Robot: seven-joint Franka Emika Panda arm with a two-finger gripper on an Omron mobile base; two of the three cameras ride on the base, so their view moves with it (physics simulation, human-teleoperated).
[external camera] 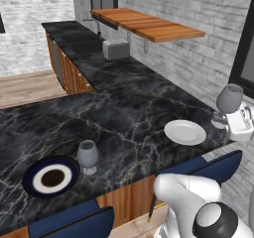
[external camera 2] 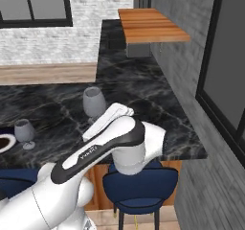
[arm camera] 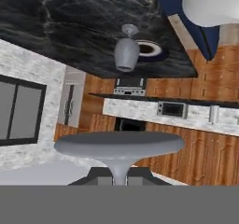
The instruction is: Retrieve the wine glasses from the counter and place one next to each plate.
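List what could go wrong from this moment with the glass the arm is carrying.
1. The tool is shut on the held wine glass by its thin stem; the glass could tip or slip in transit.
2. The glass hangs over the counter past the white plate; if released here it might fall.
3. Lowering it too close could knock the plate.

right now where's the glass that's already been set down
It stands upright on the black counter just right of the dark blue plate in the left base view: wine glass, well left of the white plate.
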